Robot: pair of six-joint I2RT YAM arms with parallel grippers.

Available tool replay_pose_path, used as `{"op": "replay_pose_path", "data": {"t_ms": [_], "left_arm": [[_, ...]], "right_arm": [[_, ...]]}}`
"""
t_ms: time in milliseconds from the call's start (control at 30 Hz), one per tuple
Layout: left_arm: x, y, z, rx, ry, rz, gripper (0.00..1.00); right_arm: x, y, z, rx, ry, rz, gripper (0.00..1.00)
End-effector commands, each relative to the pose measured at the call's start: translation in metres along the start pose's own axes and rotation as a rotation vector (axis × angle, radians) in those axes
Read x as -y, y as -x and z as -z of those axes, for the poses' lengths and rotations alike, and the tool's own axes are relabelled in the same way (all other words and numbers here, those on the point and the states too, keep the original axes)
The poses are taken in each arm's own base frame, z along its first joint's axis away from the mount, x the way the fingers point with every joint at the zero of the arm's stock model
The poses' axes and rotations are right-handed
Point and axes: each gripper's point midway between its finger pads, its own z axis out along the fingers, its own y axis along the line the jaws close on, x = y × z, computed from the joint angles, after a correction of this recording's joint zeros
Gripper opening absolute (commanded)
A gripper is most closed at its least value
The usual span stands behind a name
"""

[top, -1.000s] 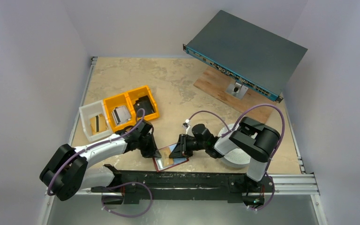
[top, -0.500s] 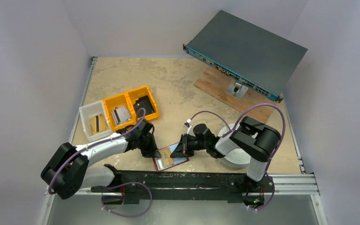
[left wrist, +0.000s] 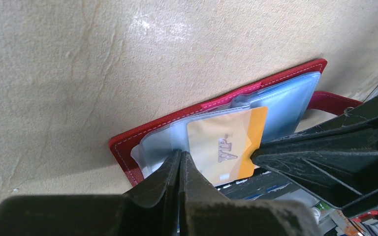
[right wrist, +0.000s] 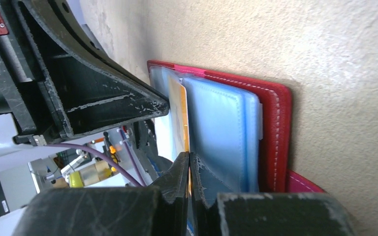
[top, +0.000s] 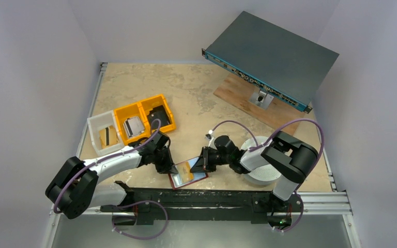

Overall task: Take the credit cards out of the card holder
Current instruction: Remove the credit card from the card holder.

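since a second ago the right fingers (right wrist: 182, 169) have closed. they now pinch the near edge of the gold card (left wrist: 221, 147), which shows a bit more yellow in the top view than it did. the left fingers (left wrist: 174, 169) are closed too, gripping nothing that we can see. their tip presses on the clear sleeve (left wrist: 152, 145) of the holder (left wrist: 177, 122), just beside the card.

the holder lies open on the tabletop (top: 186, 93) at the near edge, between the two arms. we judge that the pull has begun: one side pins, the other draws. the gold card is still partly in its sleeve. whether the pale blue pockets hide more cards we cannot tell.

the white bin (top: 94, 121) holds a striped card (top: 105, 136). of the two yellow bins (top: 121, 111), one holds a silvery part (top: 133, 125) and the other a black block (top: 159, 116).
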Motion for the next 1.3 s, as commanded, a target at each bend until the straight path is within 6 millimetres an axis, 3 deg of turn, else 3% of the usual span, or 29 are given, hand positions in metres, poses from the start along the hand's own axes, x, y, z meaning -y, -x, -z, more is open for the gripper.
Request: {"op": "replay_pose_path", "data": {"t_ms": [0, 167, 333, 500, 667, 933, 1267], "left_arm": [[-0.028, 0.004, -0.005, 0.036, 0.125, -0.014, 0.0], [-0.027, 0.003, -0.005, 0.035, 0.123, -0.017, 0.0], [-0.025, 0.004, -0.007, 0.031, 0.117, -0.02, 0.0], [-0.021, 0.005, -0.007, 0.03, 0.101, -0.018, 0.0], [-0.02, 0.005, -0.008, 0.027, 0.101, -0.017, 0.0], [-0.021, 0.005, -0.006, 0.029, 0.101, -0.022, 0.0], [-0.024, 0.01, 0.001, 0.042, 0.112, -0.041, 0.0]], "right_arm": [[0.001, 0.005, 0.005, 0.032, -0.015, 0.029, 0.0], [0.004, 0.007, 0.008, 0.049, -0.026, 0.038, 0.02], [-0.003, 0.005, 0.001, 0.007, 0.018, 0.061, 0.24], [-0.004, 0.002, -0.004, -0.02, 0.039, 0.055, 0.26], [-0.007, 0.002, -0.009, -0.033, 0.055, 0.053, 0.23], [-0.006, 0.007, -0.002, -0.01, 0.006, 0.081, 0.04], [0.007, 0.014, 0.014, 0.045, -0.083, 0.097, 0.0]]}}
